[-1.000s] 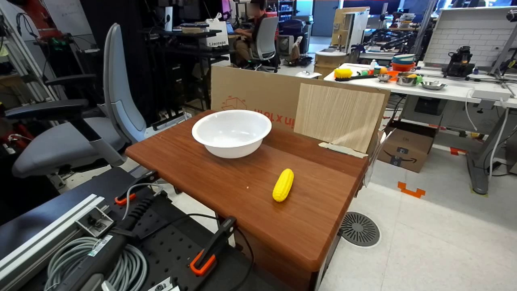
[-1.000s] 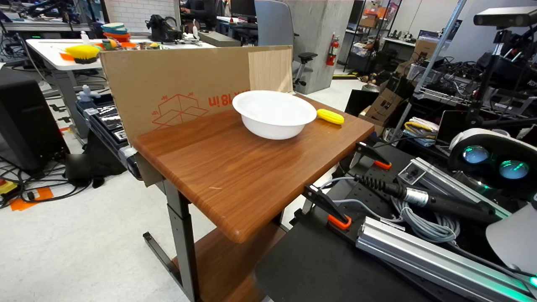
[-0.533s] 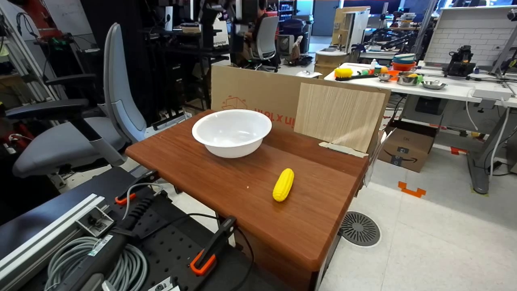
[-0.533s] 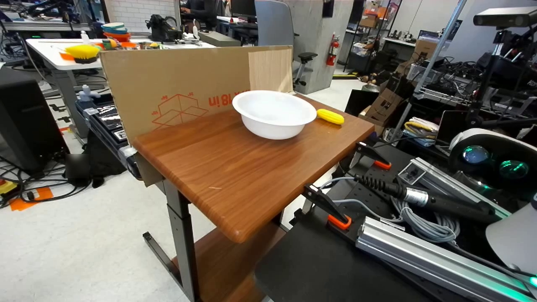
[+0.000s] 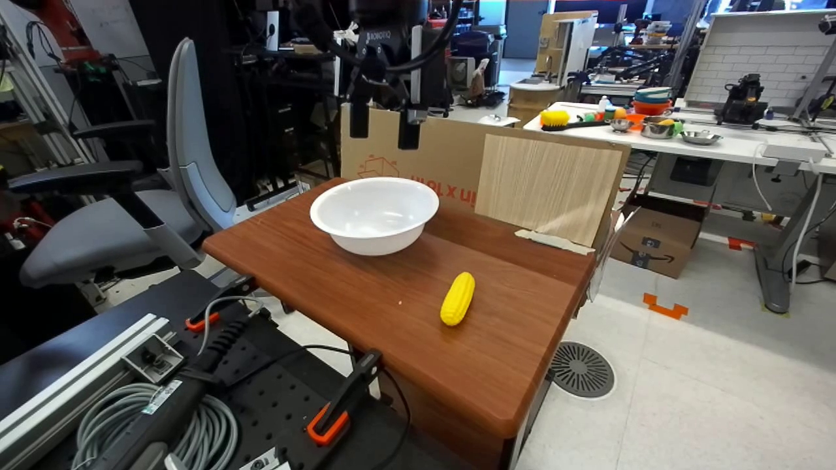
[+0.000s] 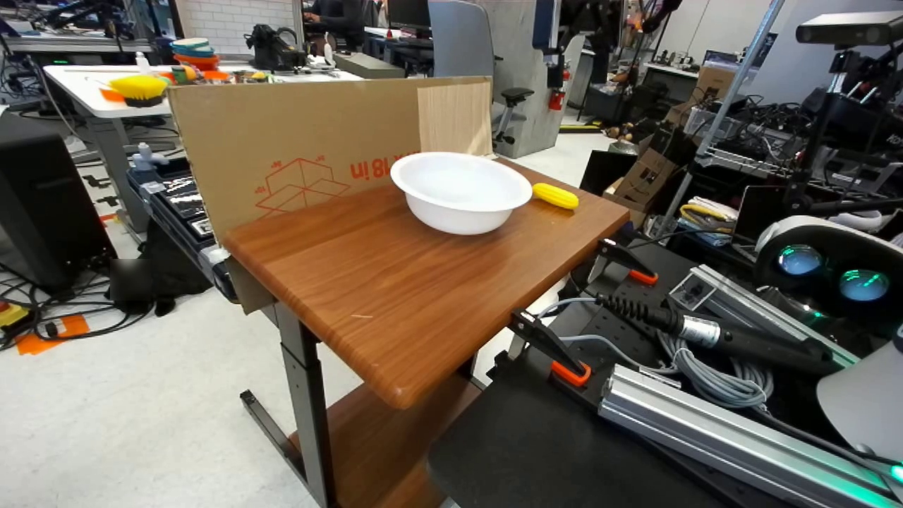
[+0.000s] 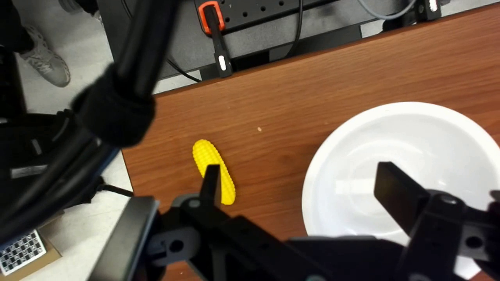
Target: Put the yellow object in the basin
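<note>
You have one yellow corn cob, and it lies flat on top of one brown desk. Near it you have one big white bowl, sitting upright on the same desk, and the corn cob is outside it. In an exterior view the corn cob looks tucked up by the bowl's rim (but your wrist view shows bare wood between the two).

Your one claw hangs high in the air, well above both. Its two fingers are spread wide apart. In your wrist view, one finger hides a bit of the corn cob and the other hides a bit of the bowl.

Look along one edge of the desk, and you can count two black and orange clamps there. Just past them is one black board, and on it sits one coil of gray cable. By the opposite edge, one big sheet of cardboard stands up, with one smaller pale panel set against it. In an exterior view, one gray chair is near the desk. Farther off, in both exterior views, you can see one white desk with one yellow brush near its edge.
</note>
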You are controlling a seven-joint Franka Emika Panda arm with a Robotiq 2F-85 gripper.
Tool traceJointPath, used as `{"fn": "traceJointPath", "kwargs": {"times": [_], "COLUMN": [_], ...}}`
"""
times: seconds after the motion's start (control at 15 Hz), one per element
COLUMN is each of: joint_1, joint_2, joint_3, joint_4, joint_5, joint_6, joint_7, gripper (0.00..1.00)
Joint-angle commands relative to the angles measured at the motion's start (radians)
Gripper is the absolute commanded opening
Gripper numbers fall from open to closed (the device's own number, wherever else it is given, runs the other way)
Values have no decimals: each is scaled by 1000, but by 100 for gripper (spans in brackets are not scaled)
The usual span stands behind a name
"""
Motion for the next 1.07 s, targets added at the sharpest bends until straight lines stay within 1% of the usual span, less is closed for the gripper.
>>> {"fn": "traceJointPath", "kwargs": {"times": [0.0, 0.13, 0.27, 0.6, 0.67, 0.8, 1.0], "joint_1": [11, 8, -5, -40, -45, -54, -56], "joint_2": [-37, -27, -13, 51, 73, 121, 205], "joint_3": [6, 4, -10, -58, -69, -85, -99], "joint_4": [-37, -60, -94, -178, -179, -169, -132], "joint_5": [-17, -79, -144, -296, -312, -305, -254], "joint_6": [99, 190, 283, 434, 464, 513, 570], "joint_7": [-23, -57, -56, -32, -25, -27, -34], "gripper": [100, 100, 100, 100, 100, 100, 100]}}
